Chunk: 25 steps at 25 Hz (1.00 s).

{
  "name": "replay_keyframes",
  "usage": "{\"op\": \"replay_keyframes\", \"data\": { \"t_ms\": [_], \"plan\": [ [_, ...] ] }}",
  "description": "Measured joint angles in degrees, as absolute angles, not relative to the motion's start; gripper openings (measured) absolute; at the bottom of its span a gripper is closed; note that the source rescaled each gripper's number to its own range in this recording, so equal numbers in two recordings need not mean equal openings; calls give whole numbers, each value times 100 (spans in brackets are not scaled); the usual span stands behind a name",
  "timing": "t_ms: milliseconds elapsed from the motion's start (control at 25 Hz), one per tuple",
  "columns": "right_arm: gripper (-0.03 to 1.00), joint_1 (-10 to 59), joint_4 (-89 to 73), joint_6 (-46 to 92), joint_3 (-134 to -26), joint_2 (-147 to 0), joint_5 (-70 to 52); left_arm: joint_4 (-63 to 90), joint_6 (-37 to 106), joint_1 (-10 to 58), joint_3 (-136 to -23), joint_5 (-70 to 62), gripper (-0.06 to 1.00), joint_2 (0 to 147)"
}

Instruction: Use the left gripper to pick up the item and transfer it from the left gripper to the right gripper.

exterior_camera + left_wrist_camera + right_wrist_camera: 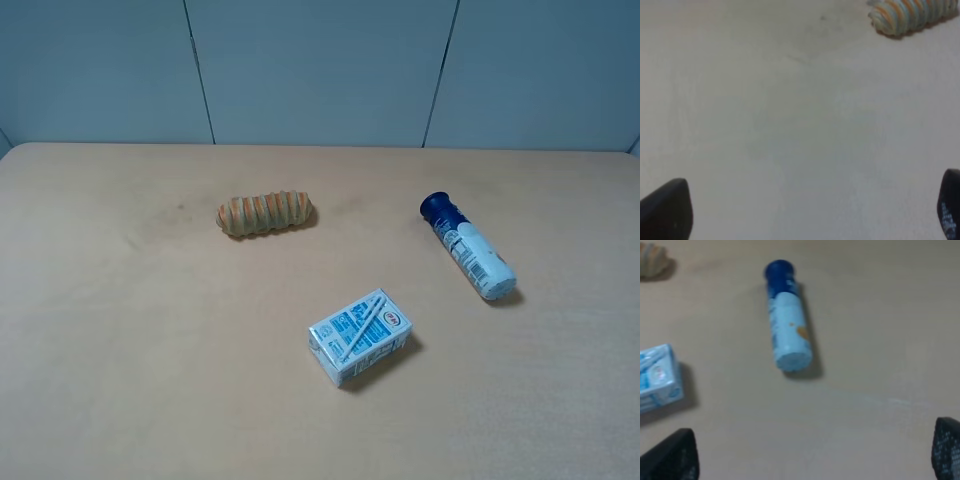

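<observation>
Bottle [468, 246] lies flat, clear tabletop [120, 340] around; left gripper [810, 210] and right gripper [815, 452] spread wide.

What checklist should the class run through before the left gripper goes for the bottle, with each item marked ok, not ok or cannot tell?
1. Bottle lies on its side on the table, apart from the carton and bread roll: ok.
2. Left gripper open, nothing between its fingertips: ok.
3. Left gripper lined up over the bottle: not ok; its wrist view shows only bare table and the roll's end.
4. Right gripper open and empty, ready to receive: ok.
5. Bottle's cap on: ok.
6. Left arm's reach to the bottle: cannot tell; no arm shows in the high view.
</observation>
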State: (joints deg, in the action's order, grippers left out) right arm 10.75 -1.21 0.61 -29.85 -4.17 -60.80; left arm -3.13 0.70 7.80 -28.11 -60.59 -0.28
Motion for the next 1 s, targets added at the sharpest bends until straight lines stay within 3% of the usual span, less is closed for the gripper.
{"op": "replay_keyframes", "data": {
  "t_ms": [720,1000],
  "plan": [
    [100,1068,0,-162,-2842,-194,-5868,-313,70,780,-2811,-6059,96,-28],
    [100,-128,0,-166,-2842,-36,-5862,-313,70,780,-2811,-6059,96,-28]
  ]
}}
